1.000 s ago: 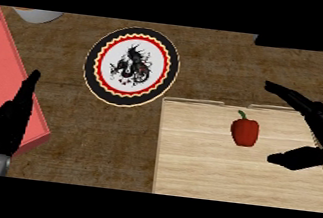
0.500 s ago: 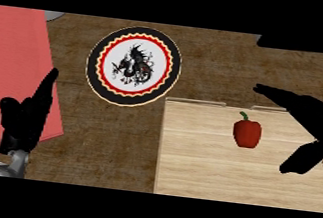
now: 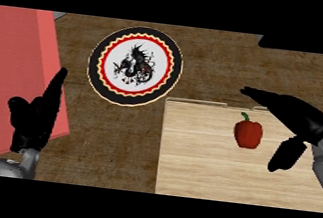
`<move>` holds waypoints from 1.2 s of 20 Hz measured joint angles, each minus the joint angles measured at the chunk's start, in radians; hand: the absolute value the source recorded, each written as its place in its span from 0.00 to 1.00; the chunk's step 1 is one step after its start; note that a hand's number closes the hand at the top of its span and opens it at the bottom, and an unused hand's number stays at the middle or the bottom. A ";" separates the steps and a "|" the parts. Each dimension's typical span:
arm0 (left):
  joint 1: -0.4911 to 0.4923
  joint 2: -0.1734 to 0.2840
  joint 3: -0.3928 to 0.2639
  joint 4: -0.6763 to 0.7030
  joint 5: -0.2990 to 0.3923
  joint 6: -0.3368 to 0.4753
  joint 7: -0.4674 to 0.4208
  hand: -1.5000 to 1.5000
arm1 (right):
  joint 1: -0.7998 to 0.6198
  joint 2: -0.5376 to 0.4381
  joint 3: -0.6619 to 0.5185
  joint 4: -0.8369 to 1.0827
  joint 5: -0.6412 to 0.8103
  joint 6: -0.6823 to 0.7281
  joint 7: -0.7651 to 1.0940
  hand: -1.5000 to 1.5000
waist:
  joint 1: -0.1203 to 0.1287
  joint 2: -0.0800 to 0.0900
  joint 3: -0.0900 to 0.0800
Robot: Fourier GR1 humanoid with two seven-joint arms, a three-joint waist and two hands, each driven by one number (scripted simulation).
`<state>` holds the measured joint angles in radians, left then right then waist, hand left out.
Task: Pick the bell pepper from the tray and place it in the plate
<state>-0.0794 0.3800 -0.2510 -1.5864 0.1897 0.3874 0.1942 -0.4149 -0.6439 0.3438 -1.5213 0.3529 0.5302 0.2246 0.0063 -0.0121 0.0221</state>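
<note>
Bell pepper (image 3: 248, 133) stands on the wooden tray (image 3: 209, 172), right of the dragon-patterned plate (image 3: 133, 65). Right hand (image 3: 300, 122) is spread wide beside it, touching nothing. Left hand (image 3: 36, 117) rests open, fingers straight.

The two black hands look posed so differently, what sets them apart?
The left hand shows at the view's left, fingers straight and together, pointing up over the counter beside the red panel. The right hand is spread, fingers and thumb apart, opening toward the bell pepper on the tray without touching it. Both are black, on grey forearms, and hold nothing.
</note>
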 measured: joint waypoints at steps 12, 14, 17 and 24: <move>-0.015 -0.038 0.014 0.020 -0.030 -0.011 0.013 0.50 | -0.003 0.055 0.009 0.051 0.056 0.024 -0.010 0.00 | -0.003 0.000 -0.001; -0.015 -0.041 0.017 0.021 -0.032 -0.018 0.013 0.50 | 0.000 0.066 0.011 0.065 0.070 0.020 -0.018 0.00 | -0.003 0.000 -0.001; -0.014 -0.037 0.026 0.015 -0.024 -0.038 0.020 0.50 | 0.000 0.076 0.011 0.093 0.092 0.012 -0.042 0.00 | -0.003 0.000 -0.001; -0.018 -0.052 0.034 0.018 -0.045 -0.044 0.029 0.50 | -0.003 0.098 0.039 0.159 0.182 -0.042 -0.131 1.00 | 0.001 -0.001 -0.005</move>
<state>-0.0975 0.3282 -0.2175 -1.5686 0.1443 0.3432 0.2229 -0.4182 -0.5463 0.3829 -1.3628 0.5346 0.4886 0.0938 0.0072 -0.0129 0.0175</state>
